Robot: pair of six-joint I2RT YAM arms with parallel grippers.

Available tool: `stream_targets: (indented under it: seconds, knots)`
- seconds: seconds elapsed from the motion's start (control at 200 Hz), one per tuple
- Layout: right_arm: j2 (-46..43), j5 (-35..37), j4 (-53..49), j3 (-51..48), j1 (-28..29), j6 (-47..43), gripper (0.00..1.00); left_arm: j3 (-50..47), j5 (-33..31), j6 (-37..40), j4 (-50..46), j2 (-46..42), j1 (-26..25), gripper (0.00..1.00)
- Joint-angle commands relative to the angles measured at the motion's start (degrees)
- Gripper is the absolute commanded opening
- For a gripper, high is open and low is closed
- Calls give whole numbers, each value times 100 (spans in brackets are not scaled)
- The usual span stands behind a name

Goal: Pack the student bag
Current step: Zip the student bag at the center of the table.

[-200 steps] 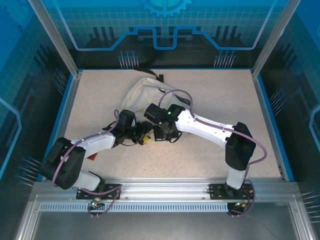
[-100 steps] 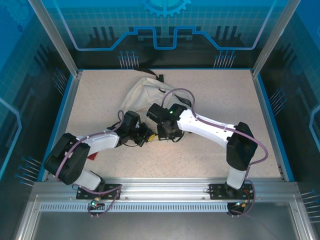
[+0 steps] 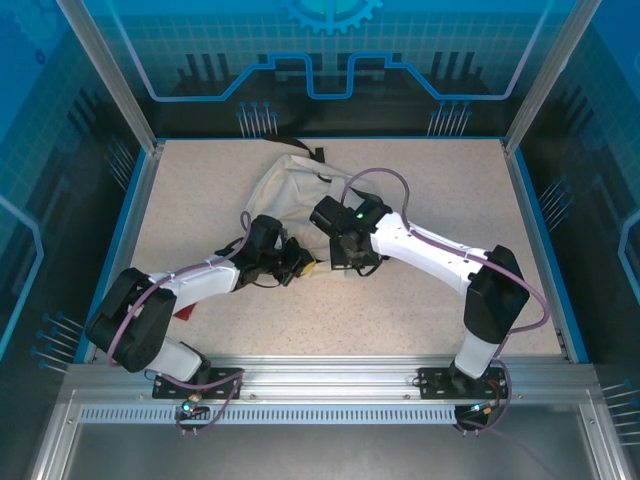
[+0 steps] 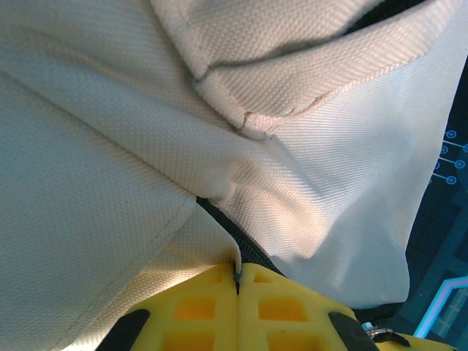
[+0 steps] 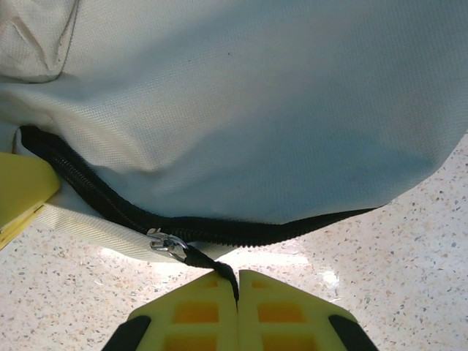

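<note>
The left arm (image 3: 190, 285) reaches from the near-left corner of the surface (image 3: 440, 200) toward the near edge of the bag (image 3: 280, 185). A small red thing (image 3: 186, 312) lies beside its elbow, well to the near left of the bag, too hidden to identify. The bag is a cream fabric heap in the middle of the surface, toward the far side, with black straps (image 3: 300, 150) trailing off its far end.

At the bag's near edge the left gripper (image 4: 238, 276) is clenched. Its yellow fingers (image 4: 197, 307) press together on the bag's cloth, with a thin dark strip of the zipper edge pinched in the seam between them. Folds of woven cream fabric rise above that grip.

Just to the right along the same near edge, the right gripper (image 5: 238, 281) is also clamped tight. It grasps the black pull tab (image 5: 216, 269) that hangs from the metal slider (image 5: 167, 245). The black zipper (image 5: 241, 230) runs across the bag just above, open on the slider's right side. To the slider's left, one yellow finger (image 5: 18, 194) of the left gripper is beside the bag's edge. The speckled surface is bare below the bag here.

The right arm (image 3: 440, 265) stretches from the near-right corner of the surface across to the bag
</note>
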Motion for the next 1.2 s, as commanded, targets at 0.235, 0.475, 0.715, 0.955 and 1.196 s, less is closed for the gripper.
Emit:
stream_targets:
  seconds: [0.235,0.475,0.715,0.955,1.196]
  knots:
    - [11,-1147,449,261,46,-1200,0,-50,-250,299,-287,163,138,0]
    - [648,-2439,1294,792,279,-1403,0,-78,-48,297,19,172,140,0]
    - [644,-2282,1437,817,173,-1315,0,-171,-180,298,-88,29,147,0]
    - [8,-405,335,402,-110,-990,0,-294,-1086,793,-1152,-230,327,0]
    - [-323,426,-272,-197,-418,-387,0,-479,-1144,1001,-1292,-367,594,0]
